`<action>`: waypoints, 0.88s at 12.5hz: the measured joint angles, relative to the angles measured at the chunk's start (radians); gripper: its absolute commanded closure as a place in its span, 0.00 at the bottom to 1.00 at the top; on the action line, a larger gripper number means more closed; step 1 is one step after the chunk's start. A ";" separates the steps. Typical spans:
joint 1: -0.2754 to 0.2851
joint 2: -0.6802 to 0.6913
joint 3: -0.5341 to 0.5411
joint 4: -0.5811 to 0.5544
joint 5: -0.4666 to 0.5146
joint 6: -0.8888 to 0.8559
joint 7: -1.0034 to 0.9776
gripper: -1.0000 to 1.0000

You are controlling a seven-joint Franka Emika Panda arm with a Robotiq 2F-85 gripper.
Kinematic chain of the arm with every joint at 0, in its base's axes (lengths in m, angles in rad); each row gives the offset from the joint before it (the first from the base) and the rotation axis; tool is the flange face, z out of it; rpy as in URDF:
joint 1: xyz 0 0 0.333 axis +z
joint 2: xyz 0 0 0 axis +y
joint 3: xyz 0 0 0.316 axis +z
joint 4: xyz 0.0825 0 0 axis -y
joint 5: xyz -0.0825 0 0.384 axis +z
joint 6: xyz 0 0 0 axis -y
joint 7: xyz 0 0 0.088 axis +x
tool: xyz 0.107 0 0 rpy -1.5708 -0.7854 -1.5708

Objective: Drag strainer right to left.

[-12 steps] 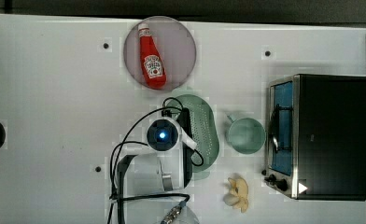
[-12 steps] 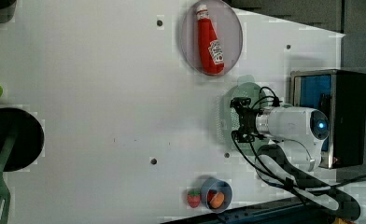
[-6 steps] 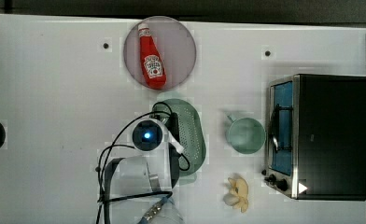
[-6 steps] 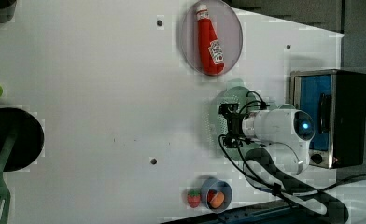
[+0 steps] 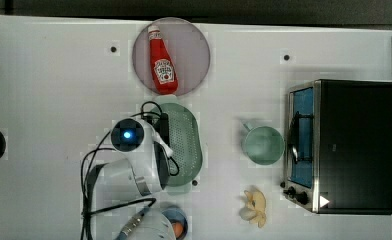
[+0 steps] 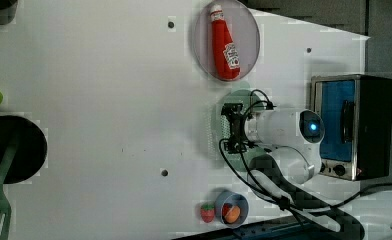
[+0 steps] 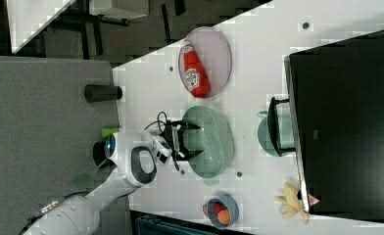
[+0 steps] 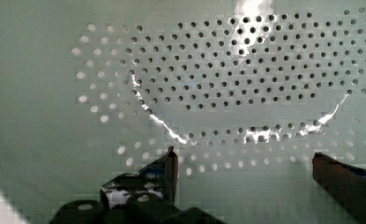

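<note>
The strainer (image 5: pixel 184 145) lies at the middle of the top view, just below the plate (image 5: pixel 194 55) with the ketchup (image 5: pixel 162 65). The gripper (image 7: pixel 186 142) reaches into it, fingers spread wide, grasping nothing.

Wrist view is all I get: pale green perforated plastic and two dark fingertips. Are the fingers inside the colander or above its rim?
Observer: In the right view the gripper reaches into the bowl of the pale mint-green oval plastic strainer, fingers spread wide apart.
Operator: Is anything close on the side it gets dragged toward?
Observer: In the top view the table on the top view's left of the strainer is bare white surface; the arm covers the near part.
Operator: And what sits beyond it?
Observer: A red ketchup bottle lies on a round grey plate, whose edge comes close to the strainer's rim.
</note>
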 measured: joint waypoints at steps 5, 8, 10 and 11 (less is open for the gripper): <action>0.089 0.051 0.003 0.057 -0.016 -0.039 0.132 0.00; 0.131 0.103 0.021 0.139 -0.028 -0.046 0.189 0.00; 0.166 0.142 0.023 0.211 0.000 -0.069 0.206 0.00; 0.177 0.149 0.023 0.232 0.025 -0.084 0.214 0.00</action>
